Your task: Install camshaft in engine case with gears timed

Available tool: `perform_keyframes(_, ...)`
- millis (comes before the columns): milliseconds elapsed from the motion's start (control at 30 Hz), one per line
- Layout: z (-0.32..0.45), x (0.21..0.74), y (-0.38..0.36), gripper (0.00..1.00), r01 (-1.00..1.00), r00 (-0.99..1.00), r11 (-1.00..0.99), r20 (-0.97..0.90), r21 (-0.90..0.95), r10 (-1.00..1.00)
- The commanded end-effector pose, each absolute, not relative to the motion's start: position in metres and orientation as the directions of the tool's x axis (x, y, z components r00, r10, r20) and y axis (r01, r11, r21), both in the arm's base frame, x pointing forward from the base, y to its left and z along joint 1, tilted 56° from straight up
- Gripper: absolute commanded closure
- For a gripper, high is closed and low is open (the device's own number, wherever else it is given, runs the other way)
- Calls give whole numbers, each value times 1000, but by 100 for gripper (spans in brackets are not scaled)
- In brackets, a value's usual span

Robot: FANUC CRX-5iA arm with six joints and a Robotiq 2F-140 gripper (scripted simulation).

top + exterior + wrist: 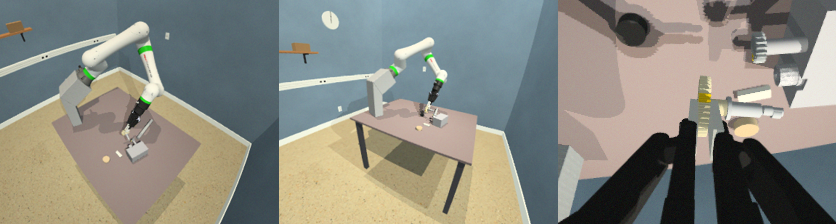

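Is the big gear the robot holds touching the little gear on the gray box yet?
Apart. The wrist view shows bare table between the held camshaft's big gear and the small crank gear.

Top cam: high up, tilted down, wide on the mauve rectangular table top (91, 145), white jointed arm (120, 40) entering from 11 o'clock. Ext cam: farther back, near standing height, facing the blue wall corner, whole table w/ dark legs. Wrist cam: close, looking past the black finger links (685, 150). All 3 share the grey box-shaped engine case (137, 151).
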State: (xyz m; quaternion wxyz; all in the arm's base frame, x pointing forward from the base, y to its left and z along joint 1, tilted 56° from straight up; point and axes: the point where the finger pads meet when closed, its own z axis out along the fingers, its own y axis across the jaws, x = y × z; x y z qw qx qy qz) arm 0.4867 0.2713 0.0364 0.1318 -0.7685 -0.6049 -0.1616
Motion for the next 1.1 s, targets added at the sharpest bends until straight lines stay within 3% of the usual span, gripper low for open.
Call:
perform_keyframes(0, 30, 481, 270, 86, 990, 98, -114, 178, 78, 979)
perform_keyframes(1067, -3, 487, 317, 86, 992, 73, -85, 123, 89, 990)
